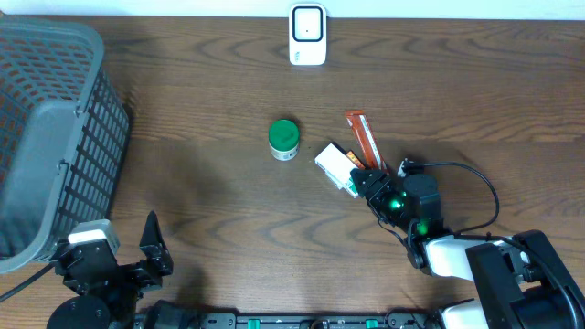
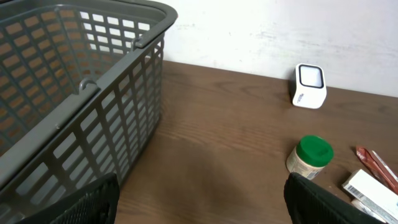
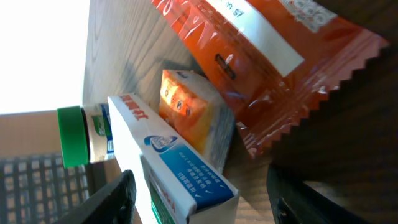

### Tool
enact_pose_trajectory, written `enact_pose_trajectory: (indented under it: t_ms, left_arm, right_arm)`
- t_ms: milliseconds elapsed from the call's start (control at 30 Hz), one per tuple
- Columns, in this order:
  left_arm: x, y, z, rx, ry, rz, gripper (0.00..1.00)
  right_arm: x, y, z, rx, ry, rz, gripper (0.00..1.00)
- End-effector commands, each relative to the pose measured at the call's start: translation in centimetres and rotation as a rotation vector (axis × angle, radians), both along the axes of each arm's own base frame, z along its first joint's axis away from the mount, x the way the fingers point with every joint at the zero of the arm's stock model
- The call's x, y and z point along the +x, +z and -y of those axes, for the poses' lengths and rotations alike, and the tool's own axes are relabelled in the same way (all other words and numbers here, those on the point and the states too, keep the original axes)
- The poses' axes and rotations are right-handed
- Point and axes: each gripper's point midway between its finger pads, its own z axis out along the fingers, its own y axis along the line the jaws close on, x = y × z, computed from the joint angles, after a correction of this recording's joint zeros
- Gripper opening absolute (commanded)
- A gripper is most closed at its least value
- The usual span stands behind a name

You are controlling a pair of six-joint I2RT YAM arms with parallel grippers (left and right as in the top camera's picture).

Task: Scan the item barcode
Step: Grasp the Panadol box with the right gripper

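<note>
The white cardboard box with blue print (image 1: 335,166) lies on the brown wooden counter (image 1: 210,110) between my right fingers (image 3: 109,199); I cannot tell if they pinch it. A shiny orange packet (image 1: 363,138) lies just beside the box. My left fingers (image 2: 81,205), far from the box, are wide.

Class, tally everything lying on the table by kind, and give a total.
Grey basket: 1
White scanner: 1
Green-lidded jar: 1
White-and-blue box: 1
Orange packets: 2, long sachet, small pack
Total: 6
</note>
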Motion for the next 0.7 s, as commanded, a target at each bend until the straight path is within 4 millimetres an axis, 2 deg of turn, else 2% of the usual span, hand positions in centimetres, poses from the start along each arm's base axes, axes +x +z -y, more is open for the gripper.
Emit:
enact_pose_trajectory:
  t_ms: [0, 200, 400, 567, 667]
  left_arm:
    - [0.1, -0.2, -0.1, -0.001, 0.013, -0.008, 0.85]
    - [0.1, -0.2, -0.1, -0.001, 0.013, -0.008, 0.85]
    - [0.1, -0.2, -0.1, -0.001, 0.013, -0.008, 0.85]
    - [0.1, -0.2, -0.1, -0.001, 0.013, -0.008, 0.85]
    - [0.1, -0.2, -0.1, -0.001, 0.013, -0.008, 0.85]
  right_arm:
    - [-1.0, -1.6, 0.4, 0.001, -0.038, -0.080, 0.64]
    - [-1.1, -0.9, -0.5, 0.063, -0.011, -0.081, 0.63]
    - [-0.8, 0.2, -1.2, 0.109, 0.008, -0.050, 0.56]
    - [-1.1, 0.3, -1.5, 0.120, 0.032, -0.056, 0.41]
    - [-1.1, 0.3, -1.6, 0.122, 0.034, -0.056, 0.39]
